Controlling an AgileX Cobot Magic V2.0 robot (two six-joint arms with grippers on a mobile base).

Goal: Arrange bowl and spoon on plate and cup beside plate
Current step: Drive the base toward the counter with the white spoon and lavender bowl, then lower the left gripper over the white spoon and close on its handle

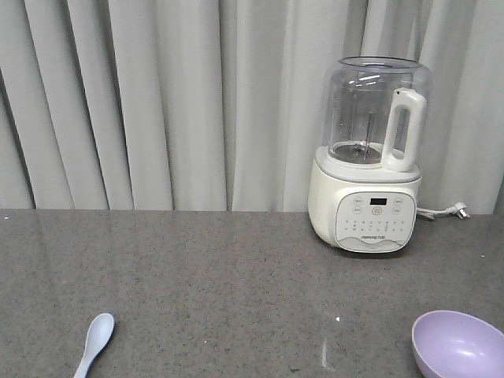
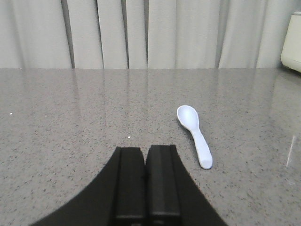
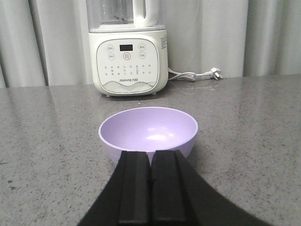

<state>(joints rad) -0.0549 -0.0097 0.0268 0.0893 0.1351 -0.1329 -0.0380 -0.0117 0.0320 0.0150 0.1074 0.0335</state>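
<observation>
Plainly, nothing had been picked up yet. The lavender bowl [image 3: 148, 129] sat upright on the grey speckled countertop [image 1: 236, 276], in the middle of the right wrist view and at the lower right corner of the front view, in front of the white blender [image 1: 370, 157]. The right gripper [image 3: 150, 154] pointed level, higher than the bowl. Its two black fingers were pressed together, holding nothing, and I could not tell whether the tips touched the bowl.

To my eye the step in hand was taking the bowl, and doing it well would mean spreading those fingers first. Then one should go inside the near rim and one outside, pinching the wall rather than trying to span the whole bowl. The plastic looked smooth, so a firm, level lift seemed wise to stop it tipping or sliding out.

The pale spoon [image 2: 194, 134] lay flat at right of centre in the left wrist view, scoop toward the curtain [image 2: 113, 33], handle nearer the camera. The left gripper [image 2: 146, 150] sat low in that frame with its fingers likewise together and empty, well apart from the spoon. Neither the plate nor the cup showed in any view.
</observation>
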